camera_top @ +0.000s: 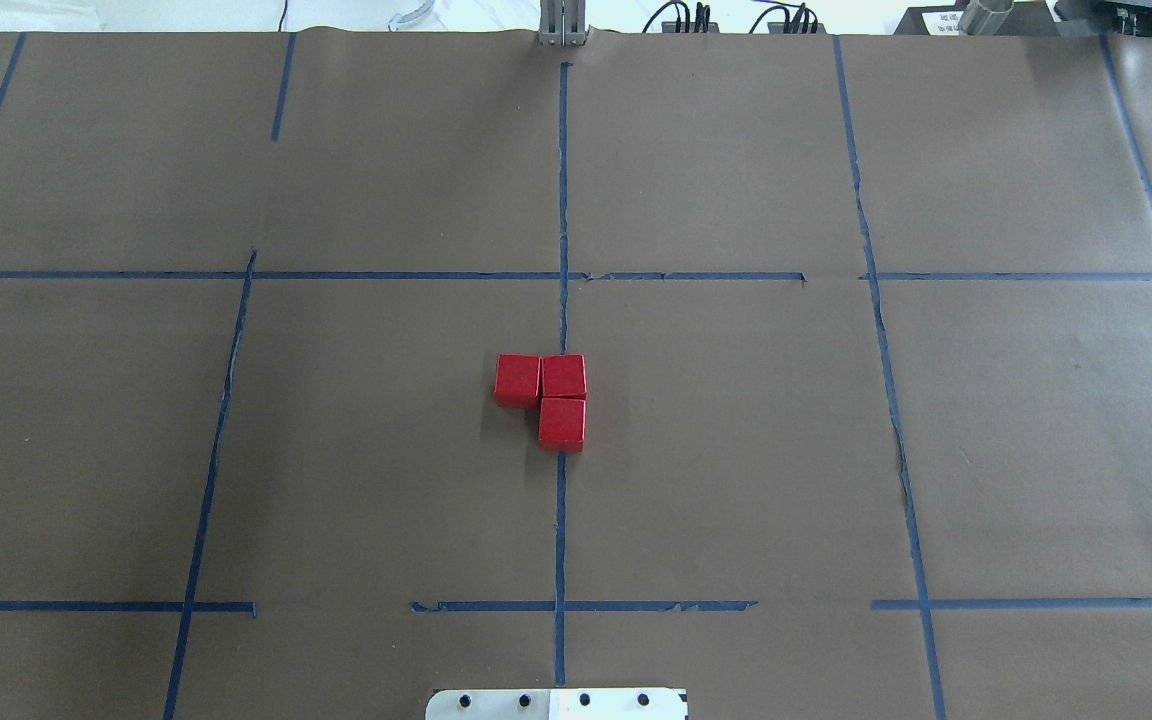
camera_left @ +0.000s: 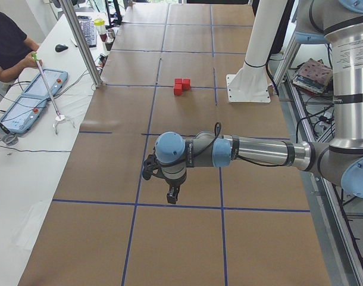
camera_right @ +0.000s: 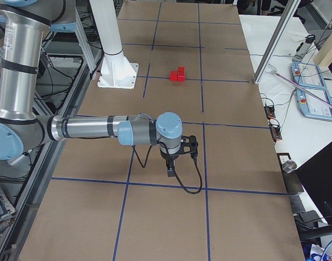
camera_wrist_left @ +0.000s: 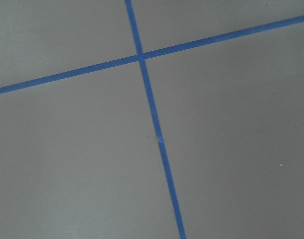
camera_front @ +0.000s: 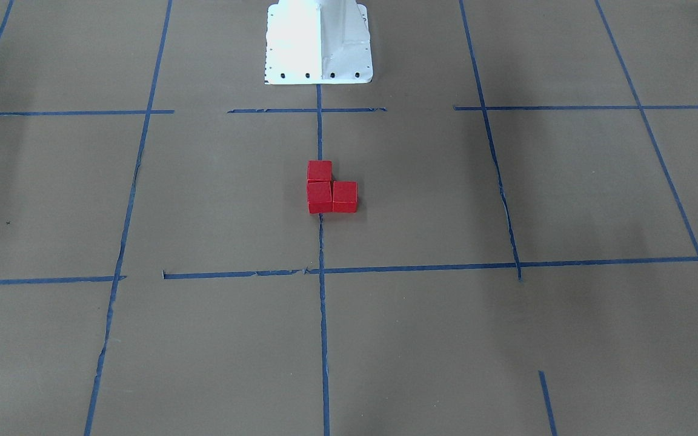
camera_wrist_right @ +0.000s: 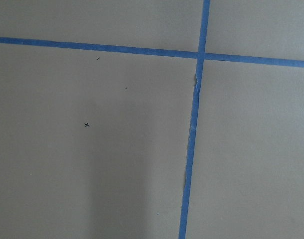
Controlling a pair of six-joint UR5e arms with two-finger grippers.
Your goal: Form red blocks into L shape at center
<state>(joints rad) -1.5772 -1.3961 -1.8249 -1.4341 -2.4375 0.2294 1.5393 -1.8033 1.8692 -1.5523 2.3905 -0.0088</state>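
Three red blocks (camera_top: 542,396) sit touching in an L on the brown paper at the center (camera_top: 636,450), on the vertical blue tape line. In the overhead view two lie side by side and the third sits nearer the robot under the right one. They also show in the front-facing view (camera_front: 331,189) and both side views (camera_left: 181,86) (camera_right: 178,74). My left gripper (camera_left: 171,194) hangs well above the paper, far from the blocks, toward the table's left end. My right gripper (camera_right: 170,171) hangs well above the paper toward the right end. I cannot tell whether either is open or shut. Both wrist views show only paper and tape.
The white robot base (camera_front: 319,42) stands just behind the blocks. A metal post (camera_left: 83,44) rises at the table's far edge. An operator (camera_left: 6,44) sits at a side bench with a teach pendant (camera_left: 36,95). Cables (camera_top: 726,18) lie past the far edge.
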